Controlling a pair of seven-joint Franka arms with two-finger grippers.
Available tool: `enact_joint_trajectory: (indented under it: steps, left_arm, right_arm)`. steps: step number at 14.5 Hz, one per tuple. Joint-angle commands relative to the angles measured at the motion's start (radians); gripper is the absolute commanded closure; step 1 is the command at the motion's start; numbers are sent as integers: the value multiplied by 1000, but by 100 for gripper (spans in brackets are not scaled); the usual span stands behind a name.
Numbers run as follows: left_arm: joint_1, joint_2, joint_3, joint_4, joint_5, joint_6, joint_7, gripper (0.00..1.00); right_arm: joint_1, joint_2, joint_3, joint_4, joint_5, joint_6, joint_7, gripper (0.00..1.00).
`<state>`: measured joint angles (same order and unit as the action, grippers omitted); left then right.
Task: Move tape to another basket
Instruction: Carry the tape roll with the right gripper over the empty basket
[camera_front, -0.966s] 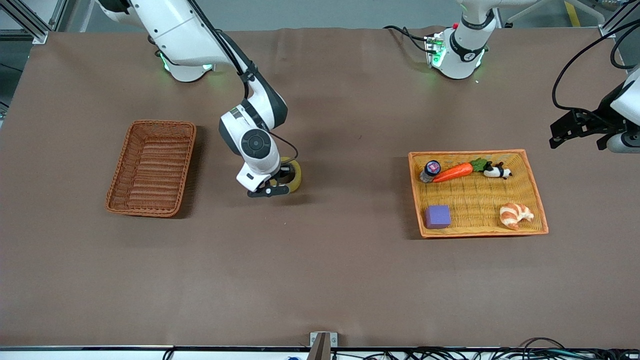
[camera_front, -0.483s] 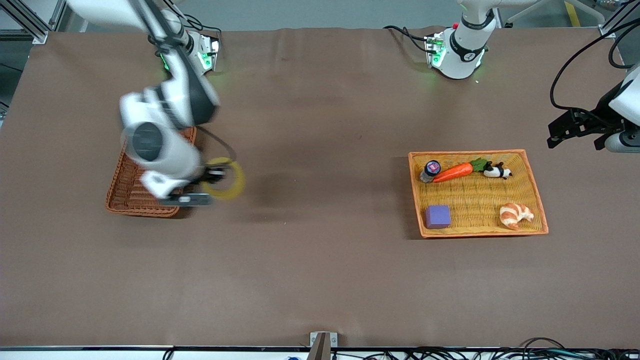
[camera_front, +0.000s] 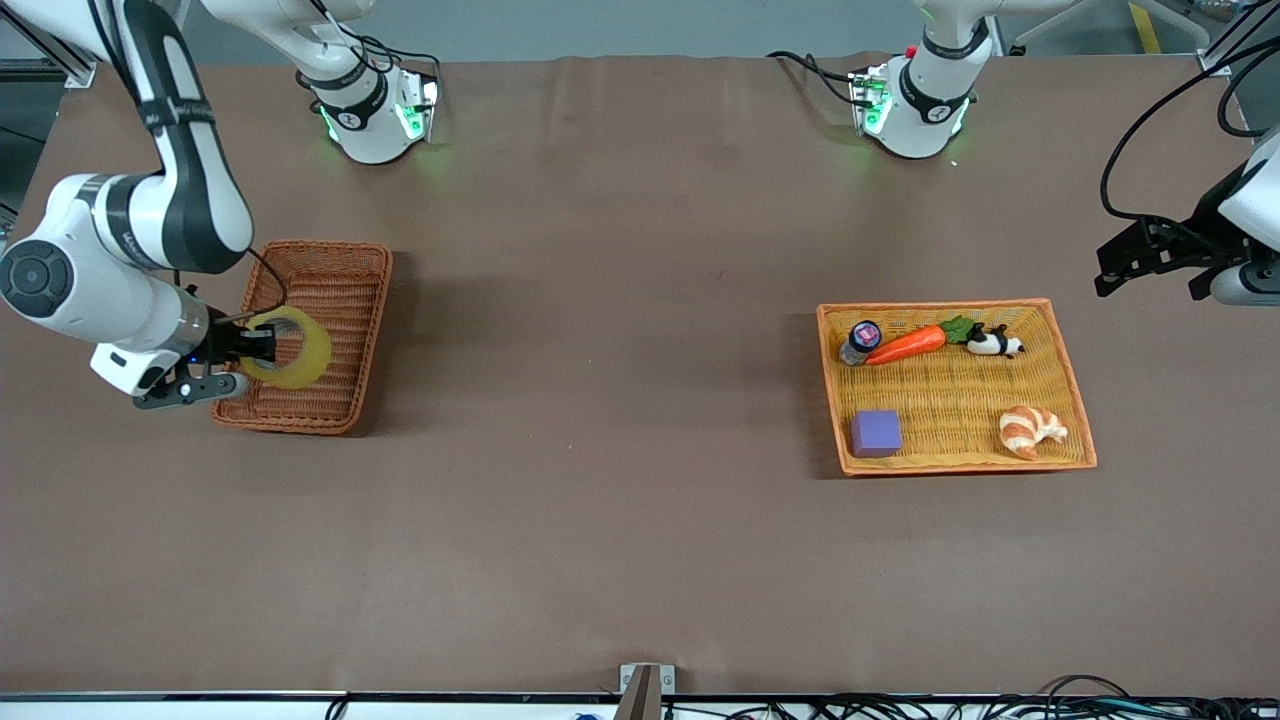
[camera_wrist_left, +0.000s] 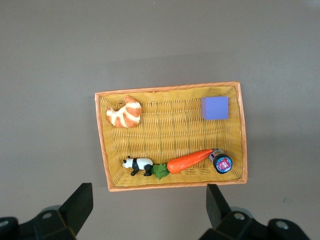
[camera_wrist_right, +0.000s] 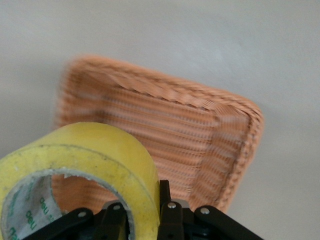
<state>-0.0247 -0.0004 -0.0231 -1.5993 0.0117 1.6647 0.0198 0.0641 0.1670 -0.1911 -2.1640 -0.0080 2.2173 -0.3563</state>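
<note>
basket (camera_front: 330, 262): interior bare | wide basket (camera_front: 1075, 385): five items inside

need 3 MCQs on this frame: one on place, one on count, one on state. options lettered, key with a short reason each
1. Where is the tape?
A. Flat on the bare table
B. Held by the right gripper over the reddish-brown basket
C. In the orange-yellow basket

2. How many things lie in the orange-yellow basket?
A. Three
B. Five
C. Seven

3. What is the state of the left gripper?
A. Open and holding nothing
B. Shut on a carrot
C. Shut on the tape

Key:
1 B: the front view shows the roll in the right gripper's fingers above about the middle of the reddish-brown basket.
2 B: small jar, carrot, panda figure, purple block and croissant.
3 A: the left wrist view shows its fingers spread wide with nothing between them, high over the orange-yellow basket.
</note>
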Motion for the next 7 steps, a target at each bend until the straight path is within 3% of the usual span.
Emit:
enact_joint_trajectory:
  steps: [1, 4, 7]
  left_arm:
    - [-6, -10, 8, 1, -12, -5, -3, 0]
    - [-6, -9, 8, -1, -10, -3, -3, 0]
    - [-6, -9, 8, -1, -7, -3, -4, 0]
  right_arm:
    - [3, -52, -71, -180, -9, 163, -111, 100]
    - [5, -40, -76, -279, -4, 321, -110, 100]
    - [8, 0, -74, -301, 3, 393, -107, 98]
